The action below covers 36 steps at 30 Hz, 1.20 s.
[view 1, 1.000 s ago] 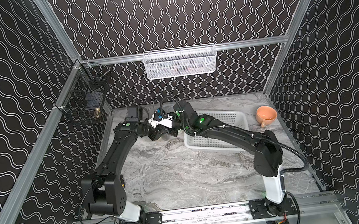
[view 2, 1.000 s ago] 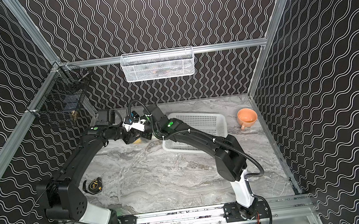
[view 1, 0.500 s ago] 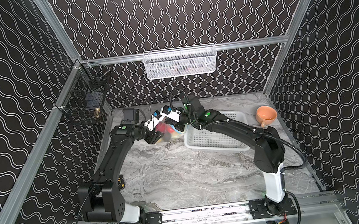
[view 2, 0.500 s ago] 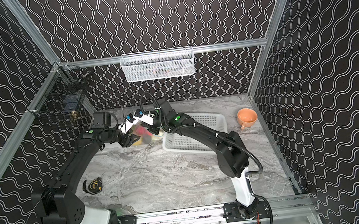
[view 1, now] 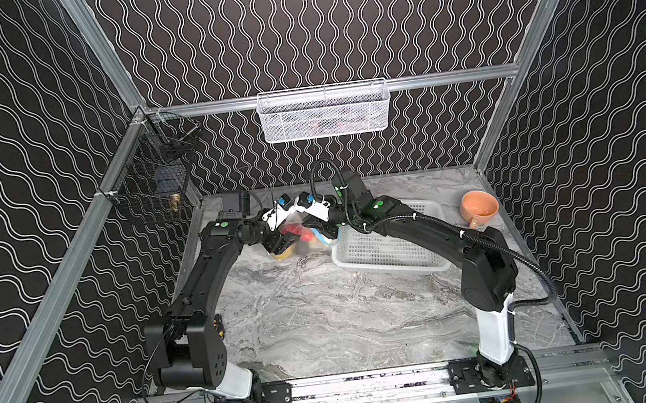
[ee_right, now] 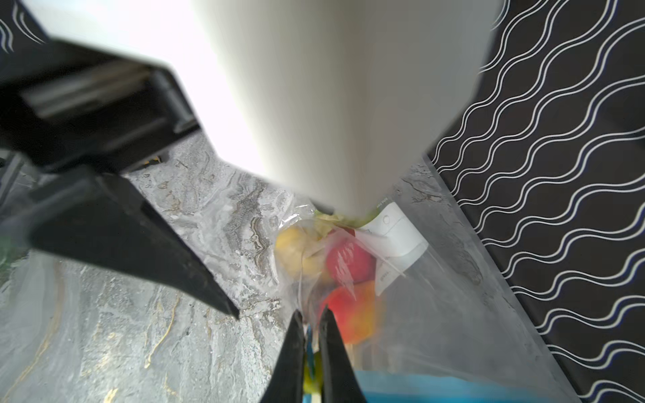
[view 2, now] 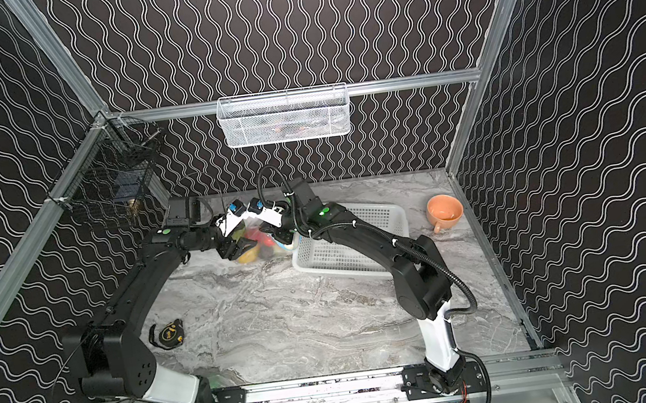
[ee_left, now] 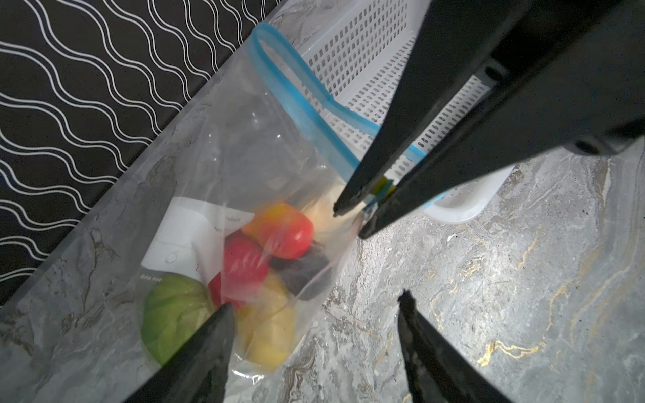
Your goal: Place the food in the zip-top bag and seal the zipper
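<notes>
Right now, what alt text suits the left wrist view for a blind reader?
The right gripper pinches the zipper tab of a clear zip-top bag holding the food. The left gripper, fingers open, hangs above the table, a white basket behind.

Top views evenly lit, sharp. Right wrist view: smooth white housing glares overexposed; small colourful toy food blurred.

Marble table bears zip-top bag, basket, cup and tape measure.
</notes>
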Motion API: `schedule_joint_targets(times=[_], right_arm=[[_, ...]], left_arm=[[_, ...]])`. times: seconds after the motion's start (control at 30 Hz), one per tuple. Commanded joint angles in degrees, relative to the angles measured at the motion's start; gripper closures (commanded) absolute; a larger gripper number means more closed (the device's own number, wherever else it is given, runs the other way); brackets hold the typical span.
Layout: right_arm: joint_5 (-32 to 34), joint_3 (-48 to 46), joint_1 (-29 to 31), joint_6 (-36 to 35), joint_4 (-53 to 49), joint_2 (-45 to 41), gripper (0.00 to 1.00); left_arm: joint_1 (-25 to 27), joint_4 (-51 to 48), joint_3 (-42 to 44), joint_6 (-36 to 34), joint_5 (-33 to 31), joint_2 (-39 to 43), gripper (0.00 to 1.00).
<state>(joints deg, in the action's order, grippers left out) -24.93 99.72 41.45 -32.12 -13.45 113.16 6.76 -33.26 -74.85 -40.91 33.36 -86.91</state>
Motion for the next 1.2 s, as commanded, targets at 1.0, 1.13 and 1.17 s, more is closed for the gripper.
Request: schedule_joint_targets(times=[1.0,1.13,1.17], right_arm=[[-6.98,3.36,0.21,3.4,0.55,0.07,0.58],[-6.63,1.33,-0.47,3.38,1.65,-1.55,0.5],[-6.79,0.91,-0.81,3.42,1.75,-1.9,0.5]], left_arm=[[0.37,1.87,-3.63,1.7,11.04,-1.26,1.0],[0.44,2.42,-2.69,2.34,10.48,-0.98,1.0],[0.41,2.41,-2.75,2.41,10.29,-0.98,1.0]])
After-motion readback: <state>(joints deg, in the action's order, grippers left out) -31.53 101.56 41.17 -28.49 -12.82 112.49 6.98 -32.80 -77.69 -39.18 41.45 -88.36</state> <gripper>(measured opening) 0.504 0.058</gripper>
